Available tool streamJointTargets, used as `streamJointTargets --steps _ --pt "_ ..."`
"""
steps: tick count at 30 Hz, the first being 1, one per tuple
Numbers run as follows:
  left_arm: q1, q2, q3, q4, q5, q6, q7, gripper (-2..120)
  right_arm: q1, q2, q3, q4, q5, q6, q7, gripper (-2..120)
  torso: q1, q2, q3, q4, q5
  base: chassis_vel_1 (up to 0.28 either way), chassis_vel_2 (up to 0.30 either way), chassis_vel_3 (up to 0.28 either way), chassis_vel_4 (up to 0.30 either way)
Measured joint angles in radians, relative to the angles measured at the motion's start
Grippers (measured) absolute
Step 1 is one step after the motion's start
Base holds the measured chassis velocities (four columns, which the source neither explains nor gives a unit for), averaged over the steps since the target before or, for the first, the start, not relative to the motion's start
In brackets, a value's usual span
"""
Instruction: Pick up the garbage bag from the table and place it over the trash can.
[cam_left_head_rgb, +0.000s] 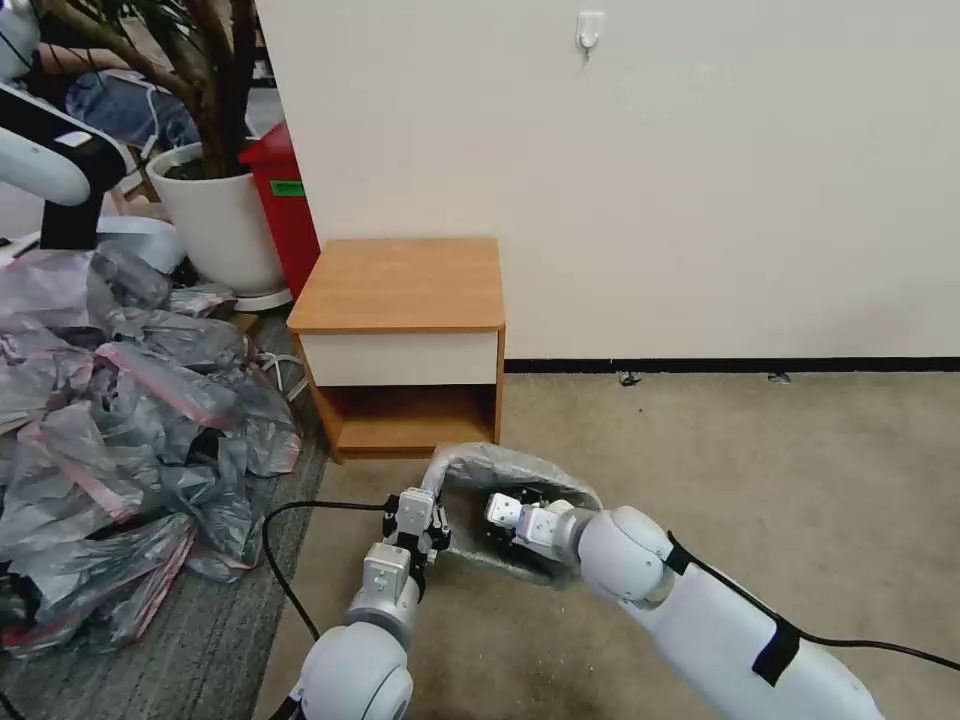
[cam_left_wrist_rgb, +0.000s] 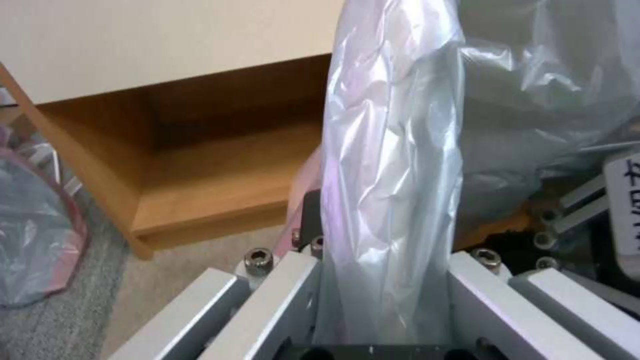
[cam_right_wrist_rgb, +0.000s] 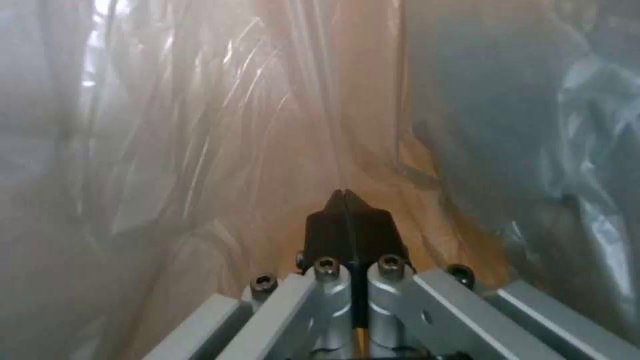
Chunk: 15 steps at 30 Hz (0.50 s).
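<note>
Beige carpet (cam_left_head_rgb: 750, 470) runs up to a cream wall, and against it stands the table (cam_left_head_rgb: 400, 285), its wood top bare; just in front of its shelf gap we see the garbage bag (cam_left_head_rgb: 500, 465) held open in the air, grey film along the edge nearest the table; our left gripper (cam_left_head_rgb: 432, 512) sits at the bag's left rim, and in the left wrist view a fold of the bag (cam_left_wrist_rgb: 393, 165) runs between its jaws, so we call it clamped on the plastic; our right gripper (cam_left_head_rgb: 492, 510) reaches down inside the bag, and its black pads (cam_right_wrist_rgb: 348, 225) are pressed together with film all round (cam_right_wrist_rgb: 200, 150); off left, a heap of grey-pink bags (cam_left_head_rgb: 120, 420) lies on the floor.
</note>
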Motion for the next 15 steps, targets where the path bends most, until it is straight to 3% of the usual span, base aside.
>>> streamJointTargets --steps 15 --pt "0.005 -0.004 -0.002 -0.009 -0.001 -0.001 0.0 2 -0.002 0.016 -0.001 -0.046 -0.023 0.006 0.001 0 0.0 0.0 0.0 0.0 0.0001 0.0 0.0 0.0 0.0"
